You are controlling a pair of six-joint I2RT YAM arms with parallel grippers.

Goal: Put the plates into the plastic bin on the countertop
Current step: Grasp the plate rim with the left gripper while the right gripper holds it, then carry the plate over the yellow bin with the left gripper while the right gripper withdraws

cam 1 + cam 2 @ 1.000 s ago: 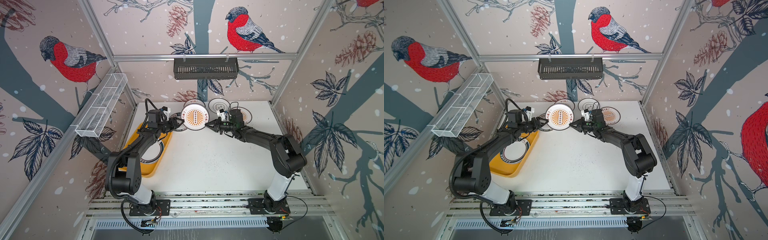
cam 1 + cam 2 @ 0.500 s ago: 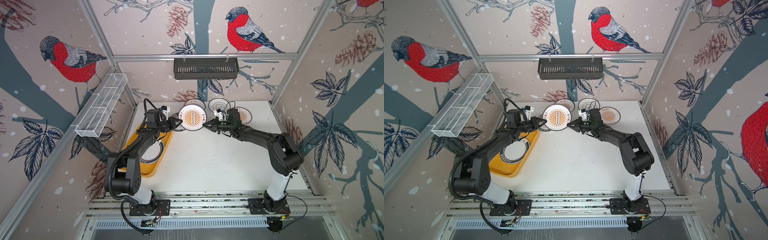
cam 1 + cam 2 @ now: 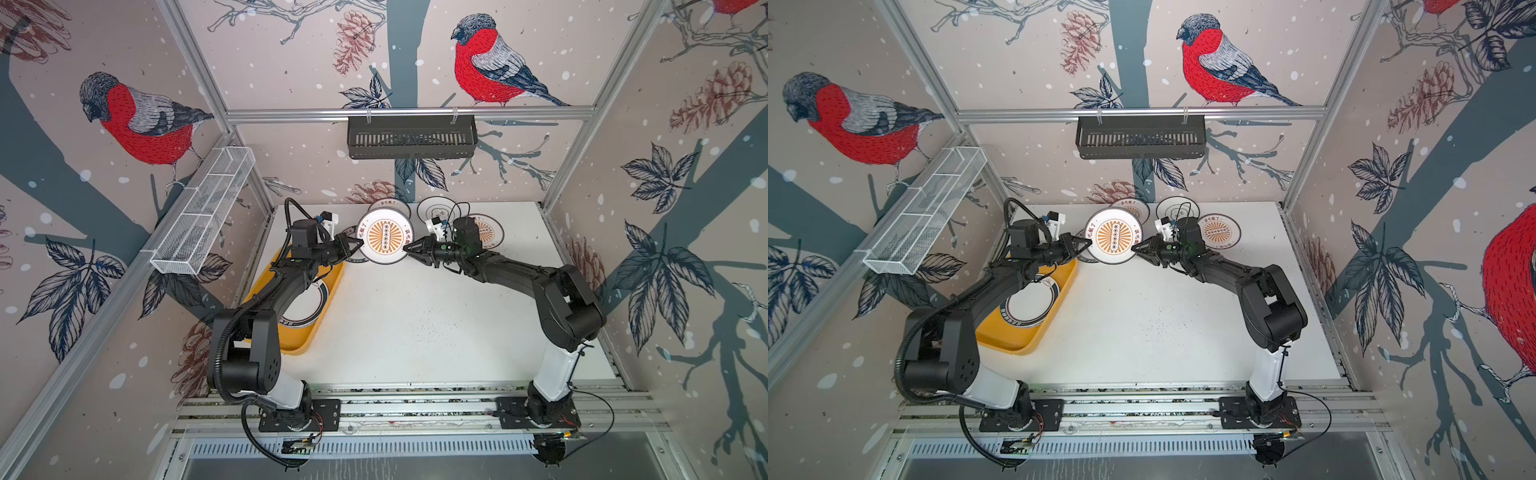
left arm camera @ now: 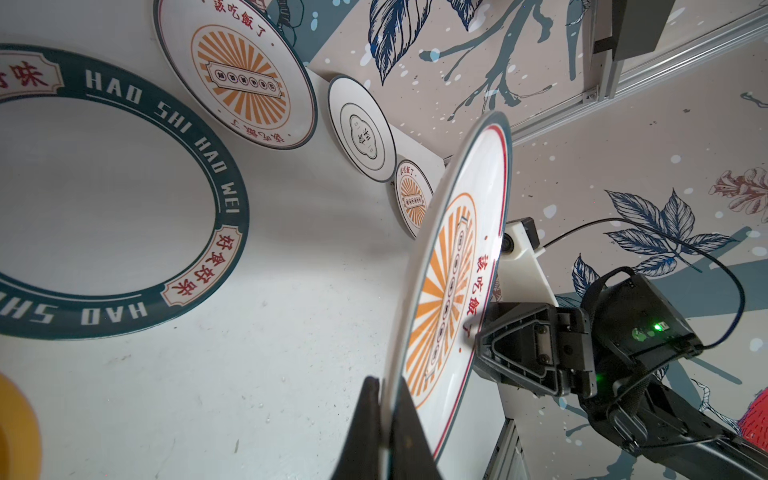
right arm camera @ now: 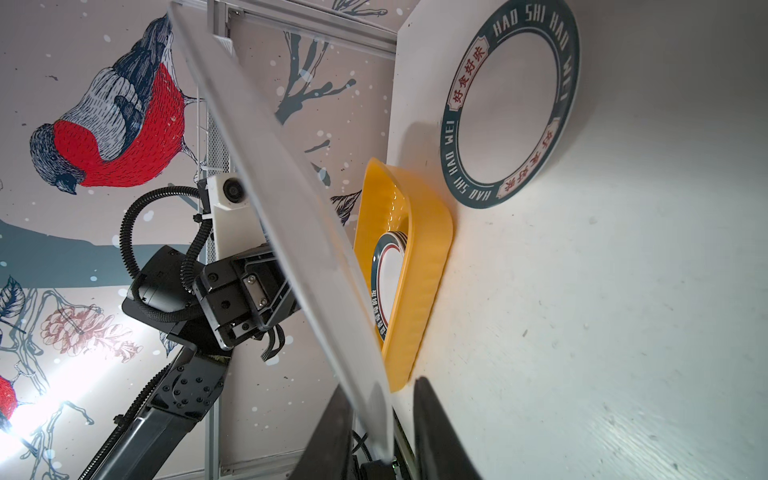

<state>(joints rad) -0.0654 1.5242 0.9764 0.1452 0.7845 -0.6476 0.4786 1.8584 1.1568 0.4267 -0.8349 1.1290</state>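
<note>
1. In both top views we've got the sunburst plate (image 3: 384, 237) aloft at upper centre, with the left gripper (image 3: 352, 249) and right gripper (image 3: 409, 248) at opposite rims. The plastic bin (image 3: 305, 347) sits lower-left (the left arm's side).
2. Left wrist: jaws clamped on its rim, bottom centre.
3. Right wrist: jaws parted, straddling the rim loosely.
</note>
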